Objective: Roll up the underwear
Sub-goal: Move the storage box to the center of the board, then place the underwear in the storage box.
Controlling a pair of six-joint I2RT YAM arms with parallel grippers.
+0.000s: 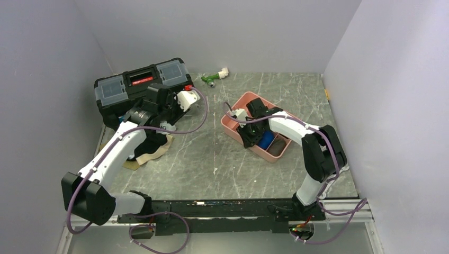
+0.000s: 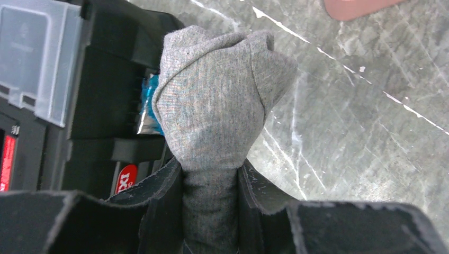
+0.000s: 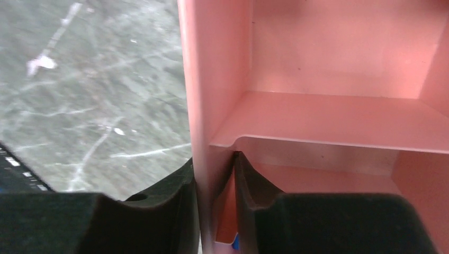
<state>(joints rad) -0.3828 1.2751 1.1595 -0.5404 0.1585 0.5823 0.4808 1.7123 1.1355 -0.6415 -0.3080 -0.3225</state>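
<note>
Plain grey walls close in a marbled grey-green table (image 1: 222, 159). On it stand one black toolbox (image 1: 114, 90) at the back left, one pink tray (image 1: 231, 126) right of centre, and one small green-and-white fitting (image 1: 214, 78) near the back wall. One blue item (image 1: 266, 140) lies in the tray.

Several pieces of underwear show. The grey underwear (image 2: 212, 100) is bunched into a rounded bundle that stands up out of the left gripper (image 2: 210, 174), whose jaws are narrowed onto its lower end. It is held clear of the table, just beside the toolbox front. The tan underwear (image 1: 153, 153) lies flat on the table under the left arm, with the black underwear (image 1: 151, 140) lying partly over it.

Both arms are in view. The left arm reaches forward and inward from its base, its wrist beside the toolbox. The right arm folds back over its elbow and reaches left to the tray. The right gripper (image 3: 214, 174) straddles the tray's outer wall, one finger outside and one inside a compartment, pinching that wall.
</note>
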